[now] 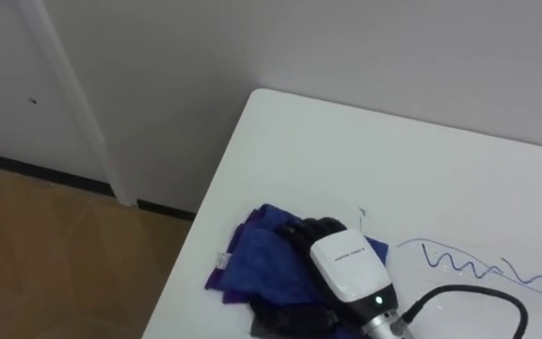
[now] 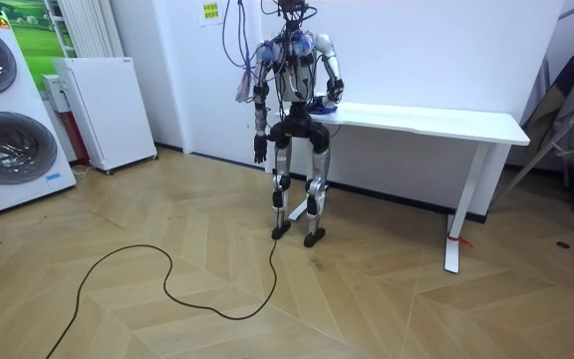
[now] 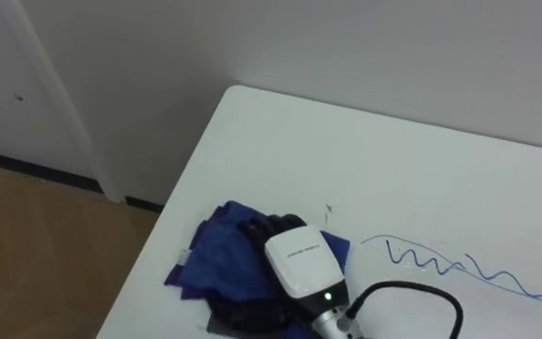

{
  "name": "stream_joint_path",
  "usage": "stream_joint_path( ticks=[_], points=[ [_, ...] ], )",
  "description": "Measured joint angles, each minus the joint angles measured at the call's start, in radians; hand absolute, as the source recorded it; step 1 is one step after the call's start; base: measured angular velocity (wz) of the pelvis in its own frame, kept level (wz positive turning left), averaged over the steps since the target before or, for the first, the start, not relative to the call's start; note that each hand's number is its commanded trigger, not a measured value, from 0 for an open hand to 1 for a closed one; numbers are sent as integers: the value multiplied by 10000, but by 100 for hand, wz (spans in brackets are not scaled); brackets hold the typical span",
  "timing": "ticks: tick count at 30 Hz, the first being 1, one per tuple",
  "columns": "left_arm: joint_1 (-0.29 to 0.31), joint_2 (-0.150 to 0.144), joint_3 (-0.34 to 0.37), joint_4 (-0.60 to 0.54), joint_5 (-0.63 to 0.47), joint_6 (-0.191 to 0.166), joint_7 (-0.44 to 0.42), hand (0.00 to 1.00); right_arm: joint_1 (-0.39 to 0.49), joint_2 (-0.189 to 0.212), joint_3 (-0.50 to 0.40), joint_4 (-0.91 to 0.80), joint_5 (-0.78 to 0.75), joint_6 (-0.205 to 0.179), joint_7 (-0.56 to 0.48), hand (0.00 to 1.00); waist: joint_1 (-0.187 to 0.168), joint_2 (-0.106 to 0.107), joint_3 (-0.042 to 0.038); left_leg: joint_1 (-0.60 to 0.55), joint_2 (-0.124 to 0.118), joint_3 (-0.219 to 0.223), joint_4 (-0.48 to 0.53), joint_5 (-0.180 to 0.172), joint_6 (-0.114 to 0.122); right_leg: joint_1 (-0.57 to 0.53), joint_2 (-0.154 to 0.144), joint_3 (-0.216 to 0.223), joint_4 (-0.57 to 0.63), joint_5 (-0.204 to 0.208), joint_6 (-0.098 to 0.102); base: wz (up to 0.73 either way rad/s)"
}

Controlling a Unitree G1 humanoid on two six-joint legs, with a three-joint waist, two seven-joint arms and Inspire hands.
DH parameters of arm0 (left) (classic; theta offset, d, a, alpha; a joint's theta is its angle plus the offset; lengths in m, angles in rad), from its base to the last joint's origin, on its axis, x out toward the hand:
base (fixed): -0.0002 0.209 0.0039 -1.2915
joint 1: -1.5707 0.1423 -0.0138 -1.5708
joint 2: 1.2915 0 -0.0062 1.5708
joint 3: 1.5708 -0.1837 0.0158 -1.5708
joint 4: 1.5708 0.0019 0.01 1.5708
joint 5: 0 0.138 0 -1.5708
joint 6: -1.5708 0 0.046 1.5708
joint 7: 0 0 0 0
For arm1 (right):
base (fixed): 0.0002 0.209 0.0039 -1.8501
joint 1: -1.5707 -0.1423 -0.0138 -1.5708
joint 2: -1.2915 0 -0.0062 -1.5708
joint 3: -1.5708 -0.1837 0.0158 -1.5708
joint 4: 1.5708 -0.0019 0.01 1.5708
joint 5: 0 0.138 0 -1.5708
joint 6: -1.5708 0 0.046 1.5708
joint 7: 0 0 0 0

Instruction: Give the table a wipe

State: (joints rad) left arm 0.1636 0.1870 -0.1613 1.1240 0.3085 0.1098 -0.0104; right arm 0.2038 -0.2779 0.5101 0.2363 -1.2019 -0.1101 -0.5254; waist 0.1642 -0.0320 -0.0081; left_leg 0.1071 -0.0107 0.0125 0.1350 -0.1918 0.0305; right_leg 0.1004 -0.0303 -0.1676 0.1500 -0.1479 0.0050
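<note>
**Wipe table: cloth down, marks not yet reached**

Obs. The robot stands at the front of the white table (image 1: pixel 346 151), at its end on the room view's left, facing the wall. A wavy blue pen scribble (image 1: pixel 502 270) runs across the tabletop; taken as reference for all positions below.

Cloth (image 1: pixel 262 264): blue-purple, bunched, lying on the table to the left of the scribble, close to it but not touching its near end. It sits between the scribble and the table's left edge. A small white label shows at the cloth's side farthest from the scribble.

Right hand (image 1: pixel 346 266): on top of the cloth, on the half nearer the scribble, back of the hand upward. Whether it lies flat on the cloth or clutches it, I cannot tell; the cloth folds hide the contact.

Left hand (image 2: pixel 259 152): hangs at the robot's side, well away from the scribble, idle.

Judgement. Step in hand is the wipe itself, at its start: cloth is loaded under the hand, and the scribble looks whole.

Next move calls for a sweep to the right, carrying the cloth over the scribble along its length, with downward pressure kept so the cloth does not slip out from under the hand. The scribble runs out of the eye views to the right, so a far reach or a side step is probably needed.
</note>
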Motion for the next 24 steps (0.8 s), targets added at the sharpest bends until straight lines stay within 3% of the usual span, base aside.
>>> stream_joint_path(
  ticks=[12,19,24],
  points=[
    [46,-16,71,-50,6,12,85,0,147,-2,-401,-166,350,-111,-323,100,-185,37,19,170,-18,-15,4,-16,22,175,-20,-23,-9,-12,19,0],
    [195,63,450,-109,4,149,84,0,94,-91,-1320,212,539,-101,-351,100,-277,30,20,223,-15,28,-15,-16,22,207,-13,-2,-9,-18,29,0],
    [359,56,557,-158,84,152,10,0,22,-70,-1776,614,1670,-64,-162,100,-275,-17,21,285,-25,-23,-2,-16,24,303,-27,-47,-10,-31,49,2]
  ],
)
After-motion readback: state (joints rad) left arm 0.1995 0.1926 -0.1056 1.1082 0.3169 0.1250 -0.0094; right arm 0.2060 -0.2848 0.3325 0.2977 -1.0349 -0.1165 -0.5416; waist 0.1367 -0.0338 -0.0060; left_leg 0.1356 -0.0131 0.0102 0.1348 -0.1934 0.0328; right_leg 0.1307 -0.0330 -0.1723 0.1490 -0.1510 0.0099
